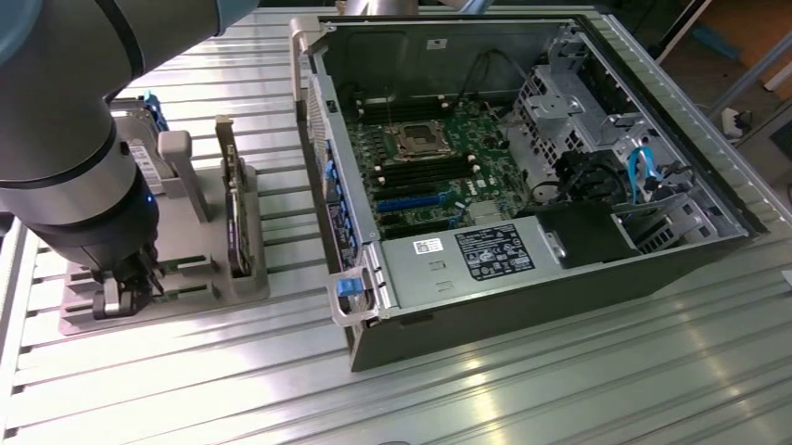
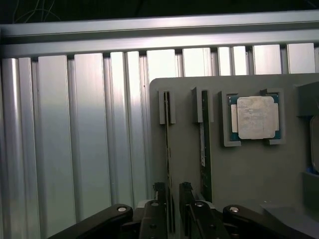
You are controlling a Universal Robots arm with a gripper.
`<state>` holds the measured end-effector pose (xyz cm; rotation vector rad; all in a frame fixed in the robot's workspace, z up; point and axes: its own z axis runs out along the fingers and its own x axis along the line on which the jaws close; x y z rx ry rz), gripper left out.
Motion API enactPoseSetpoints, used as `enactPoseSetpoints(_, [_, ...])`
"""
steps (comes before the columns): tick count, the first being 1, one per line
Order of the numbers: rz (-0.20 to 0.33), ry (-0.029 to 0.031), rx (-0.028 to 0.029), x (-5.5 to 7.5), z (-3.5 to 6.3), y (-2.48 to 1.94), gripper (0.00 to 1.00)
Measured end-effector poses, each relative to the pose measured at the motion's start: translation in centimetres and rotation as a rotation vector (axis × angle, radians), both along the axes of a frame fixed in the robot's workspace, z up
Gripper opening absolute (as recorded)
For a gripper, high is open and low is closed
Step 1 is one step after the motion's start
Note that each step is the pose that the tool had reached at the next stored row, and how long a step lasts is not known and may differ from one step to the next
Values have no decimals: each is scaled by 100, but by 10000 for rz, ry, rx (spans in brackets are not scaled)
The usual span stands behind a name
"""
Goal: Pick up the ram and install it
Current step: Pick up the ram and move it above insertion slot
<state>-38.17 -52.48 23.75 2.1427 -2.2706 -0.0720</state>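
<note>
The ram is a thin green stick standing on edge in a slot of the grey holder. A twin green stick with a white label stands in the slot beside it. My gripper is low over the holder. Its two black fingers straddle the near end of the ram, with a narrow gap on each side. In the exterior view the gripper hangs at the holder's near end, at the exterior view's left, and the arm hides part of the ram.
A CPU chip lies in a recess of the holder. A dark expansion card stands upright in the holder. The open computer case with its motherboard lies at the exterior view's right on the ribbed metal table.
</note>
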Motion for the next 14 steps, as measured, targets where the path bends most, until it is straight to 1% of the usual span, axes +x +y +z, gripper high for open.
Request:
enactPoseSetpoints(7, [0,5,0,11,0,0,25])
enactPoseSetpoints(11, [1,-32,-1,12,-6,0,25])
enactPoseSetpoints(14, [0,-35,-2,11,-6,0,25])
